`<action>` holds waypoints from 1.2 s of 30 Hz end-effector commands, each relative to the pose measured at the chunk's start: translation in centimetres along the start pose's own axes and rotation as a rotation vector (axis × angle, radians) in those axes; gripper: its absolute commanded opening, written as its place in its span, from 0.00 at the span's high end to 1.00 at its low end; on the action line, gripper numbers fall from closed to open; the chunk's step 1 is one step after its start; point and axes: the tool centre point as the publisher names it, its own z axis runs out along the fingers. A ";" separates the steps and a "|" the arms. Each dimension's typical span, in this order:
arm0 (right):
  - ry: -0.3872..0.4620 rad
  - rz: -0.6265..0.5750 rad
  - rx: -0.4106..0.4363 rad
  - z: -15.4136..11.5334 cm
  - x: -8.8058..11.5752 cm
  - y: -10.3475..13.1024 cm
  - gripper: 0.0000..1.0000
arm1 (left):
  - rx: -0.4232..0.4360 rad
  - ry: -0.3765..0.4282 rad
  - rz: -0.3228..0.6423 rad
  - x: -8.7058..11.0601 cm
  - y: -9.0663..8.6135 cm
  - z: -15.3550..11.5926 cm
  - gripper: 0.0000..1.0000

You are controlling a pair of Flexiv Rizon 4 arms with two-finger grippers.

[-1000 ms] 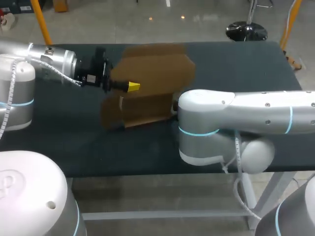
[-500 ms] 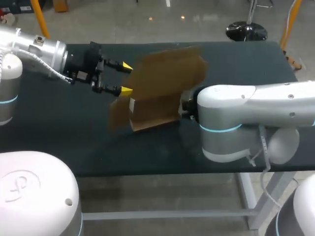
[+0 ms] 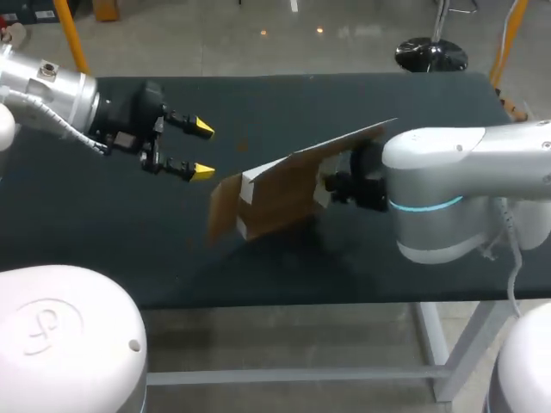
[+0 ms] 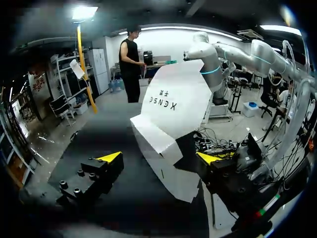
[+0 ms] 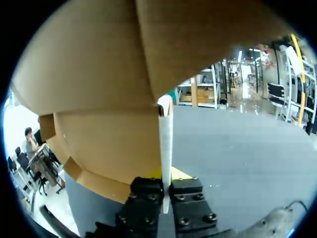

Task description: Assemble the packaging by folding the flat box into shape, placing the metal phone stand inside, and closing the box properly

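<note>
The flat brown cardboard box (image 3: 284, 185) is partly unfolded and held tilted above the dark table (image 3: 129, 232), with its lower flaps near the surface. My right gripper (image 3: 334, 185) is shut on the box's right edge. In the right wrist view a thin panel edge (image 5: 165, 144) stands clamped between the fingers of that gripper (image 5: 166, 191), and the brown box (image 5: 99, 74) spreads over it. My left gripper (image 3: 198, 150) is open to the left of the box, apart from it. From the left wrist the box's white side (image 4: 171, 109) shows ahead of the open left gripper (image 4: 159, 158). No phone stand is in view.
The table's front edge (image 3: 284, 297) runs just below the box. Dark bare tabletop (image 3: 439, 103) lies behind my right arm (image 3: 465, 172) and under my left arm (image 3: 60, 99).
My left gripper has let go of the box, opened wide and drawn back to the left. My right arm has moved right, carrying and tilting the box.
</note>
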 end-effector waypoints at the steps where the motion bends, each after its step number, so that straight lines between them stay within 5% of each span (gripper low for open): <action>1: 0.243 -0.005 0.104 -0.8 -0.2 0.3 1.00 | -0.027 -0.020 -0.003 0.8 -0.2 -1.2 0.00; 12: 0.321 -0.027 0.161 -1.8 0.7 -0.2 1.00 | -0.078 -0.020 0.009 0.8 -0.1 -2.9 0.00; 16: 0.470 -0.004 0.223 -2.0 1.1 -0.4 1.00 | -0.092 -0.008 -0.007 0.8 0.1 -3.2 0.00; 30: 0.470 -0.004 0.223 -2.0 1.1 -0.4 1.00 | -0.092 -0.008 -0.007 0.8 0.1 -3.2 0.00; 36: 0.457 0.009 0.383 -2.2 0.5 -0.8 1.00 | -0.179 0.025 0.031 0.5 0.4 -3.0 0.00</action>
